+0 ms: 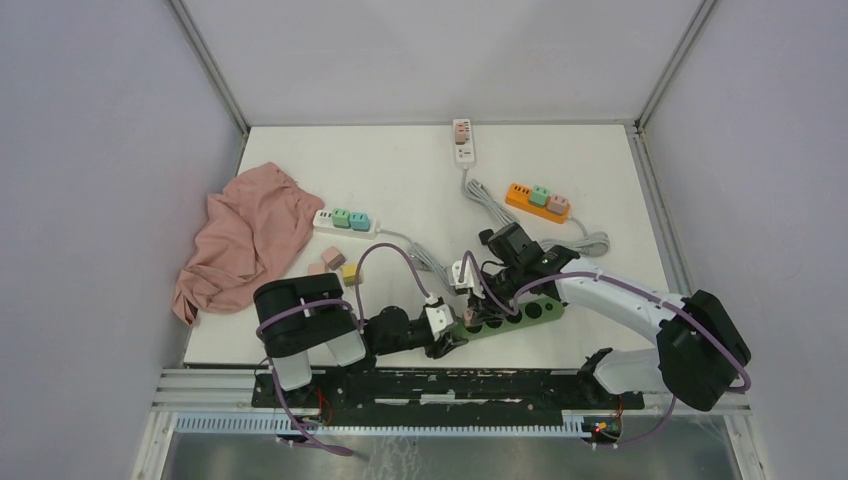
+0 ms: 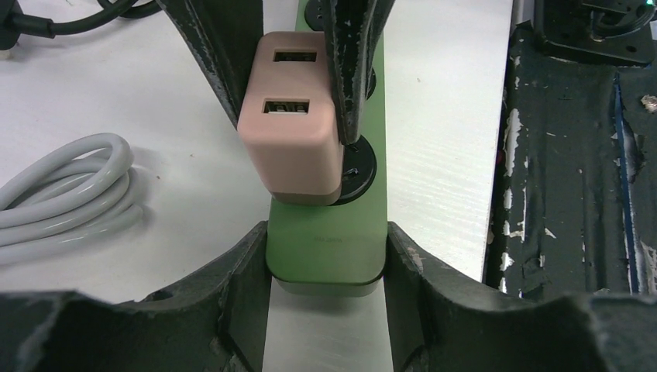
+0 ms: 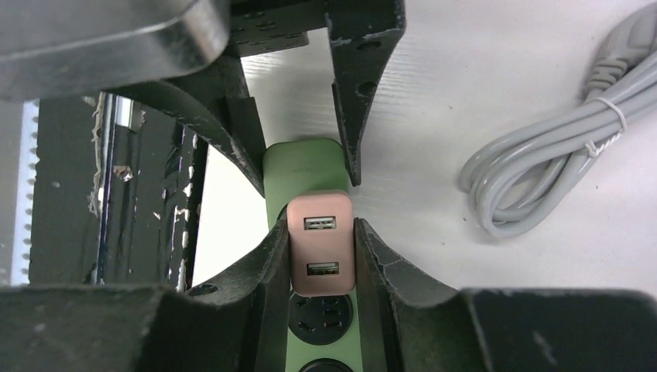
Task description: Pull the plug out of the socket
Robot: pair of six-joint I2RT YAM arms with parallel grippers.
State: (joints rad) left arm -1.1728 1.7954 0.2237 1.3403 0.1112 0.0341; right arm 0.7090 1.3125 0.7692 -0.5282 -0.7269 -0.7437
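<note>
A green power strip (image 1: 515,314) lies near the table's front edge. A pink USB plug (image 2: 294,132) sits in the strip's end round black socket (image 2: 362,167); its prongs are hidden. My left gripper (image 2: 325,263) is shut on the end of the green strip (image 2: 325,240), one finger on each long side. My right gripper (image 3: 320,248) is shut on the pink plug (image 3: 320,240), with its fingers (image 2: 352,70) pressed against both side faces. In the top view the two grippers meet at the strip's left end (image 1: 465,320).
A coiled grey cable (image 3: 542,163) lies beside the strip. A pink cloth (image 1: 245,235), a white strip with teal plugs (image 1: 345,220), an orange strip (image 1: 537,200), a second white strip (image 1: 463,140) and loose small cubes (image 1: 335,262) lie further back. The black base rail (image 2: 573,155) runs along the near edge.
</note>
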